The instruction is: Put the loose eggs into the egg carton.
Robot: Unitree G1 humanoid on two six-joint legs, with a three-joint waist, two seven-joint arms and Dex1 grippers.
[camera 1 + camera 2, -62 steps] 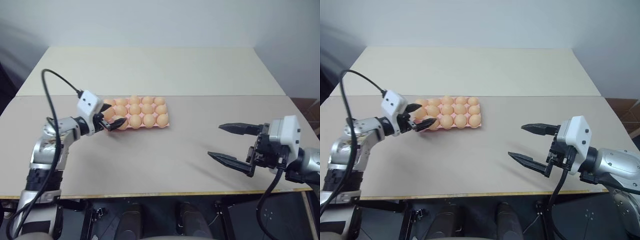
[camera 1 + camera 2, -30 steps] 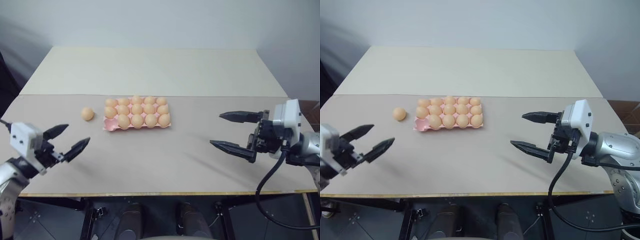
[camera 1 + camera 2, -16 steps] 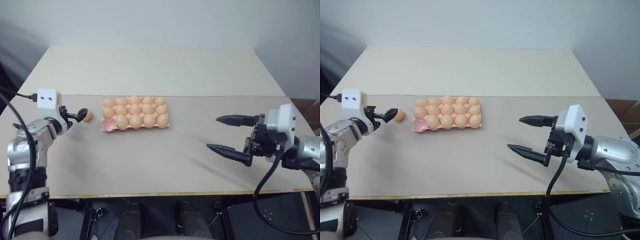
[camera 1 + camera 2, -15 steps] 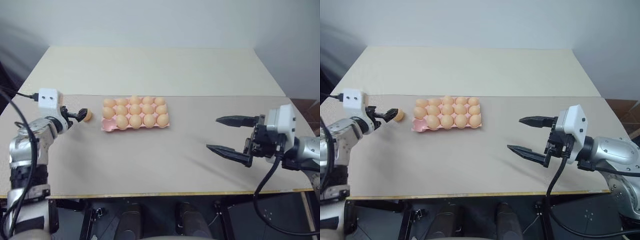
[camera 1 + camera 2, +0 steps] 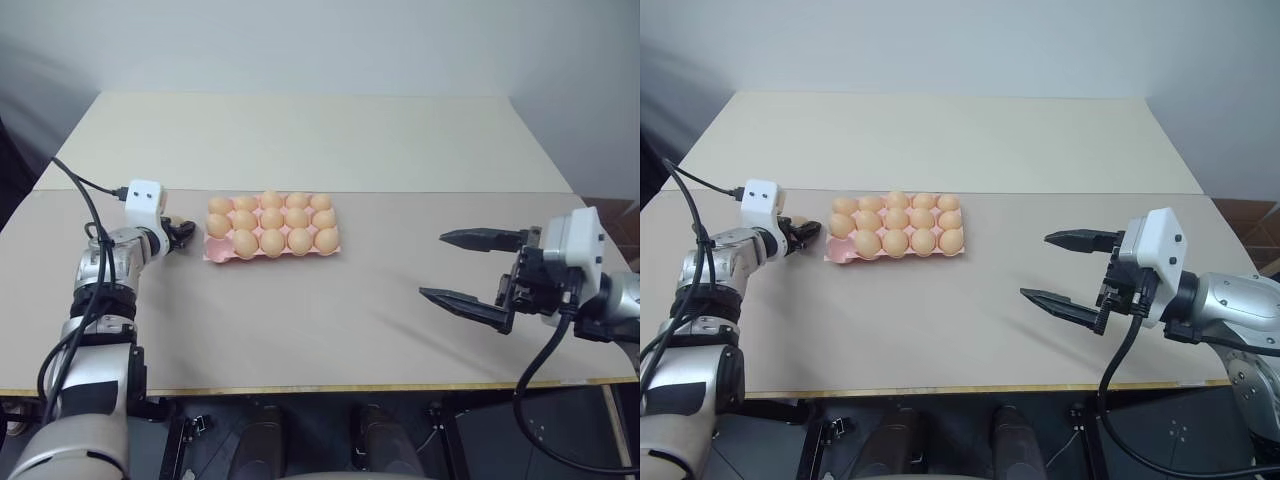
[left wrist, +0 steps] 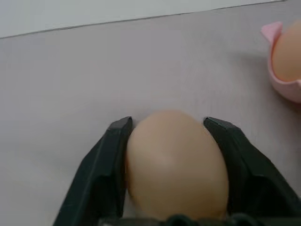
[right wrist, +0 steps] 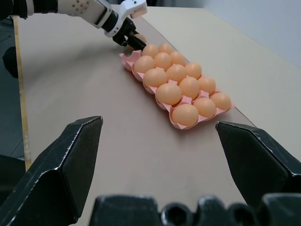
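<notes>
A light orange loose egg [image 6: 176, 165] lies on the table just left of the egg carton [image 5: 212, 252], and my left gripper [image 5: 183, 232] is shut on it, one black finger [image 6: 110, 150] against each side. The pink carton holds several eggs, and its near-left pocket [image 5: 217, 247] is empty. My right gripper [image 5: 432, 265] hovers open over the table's right side, well away from the carton, with nothing between its fingers.
The beige table [image 5: 300, 320] has a seam running across behind the carton and a front edge near me. A black cable [image 5: 85, 185] loops from my left wrist.
My left gripper came forward from near the table's front-left edge to the loose egg and shut on it. The right arm stayed where it was.
</notes>
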